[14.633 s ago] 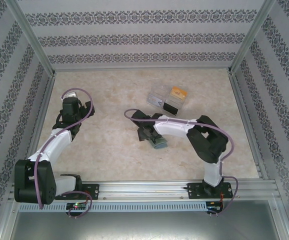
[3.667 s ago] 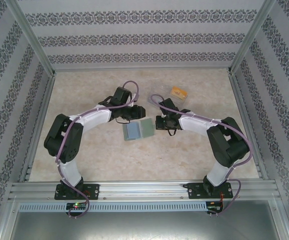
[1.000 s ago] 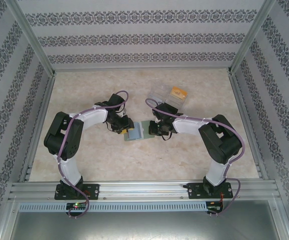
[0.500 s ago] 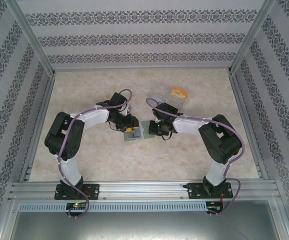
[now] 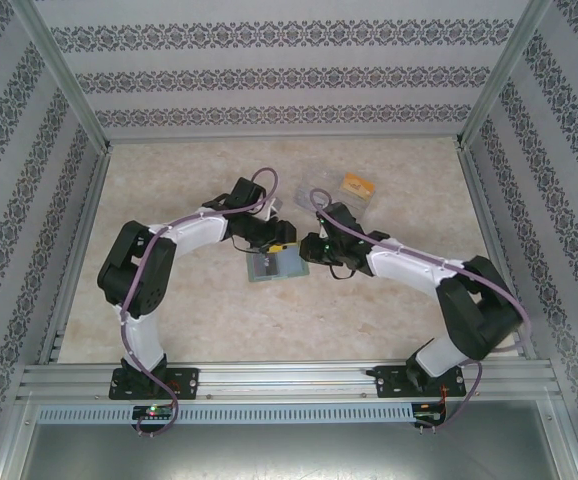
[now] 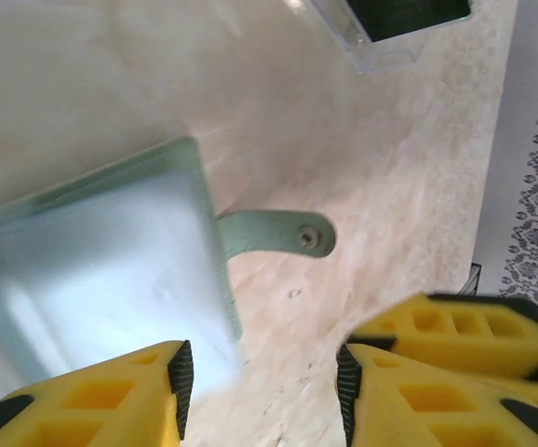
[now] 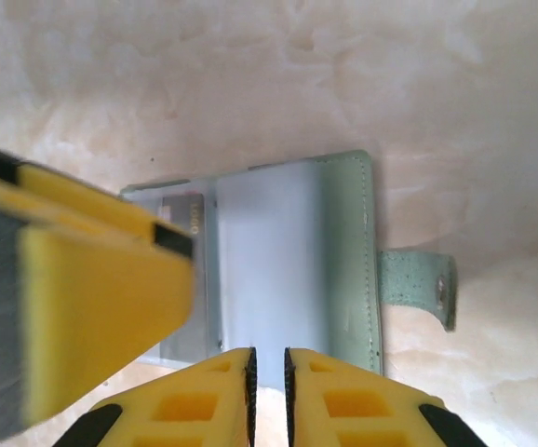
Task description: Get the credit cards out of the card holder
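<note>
Two grippers crowd the open holder point(image 5: 274, 266), flat on the surface point(image 5: 219, 330), long axis left-right: left gripper point(image 6: 260, 372), half open and empty, hovers over its far side by a pocketed card point(image 7: 181, 216); right gripper point(image 7: 268, 369), nearly closed, hovers near its right edge, hold unclear.

- The card holder's point(image 7: 288, 270) left half lay under a blurred yellow finger point(image 7: 83, 307) (one credit card point(image 7: 181, 216) barely peeked out).
- The clear tray point(image 6: 390, 28) was cut off by the top edge.
</note>
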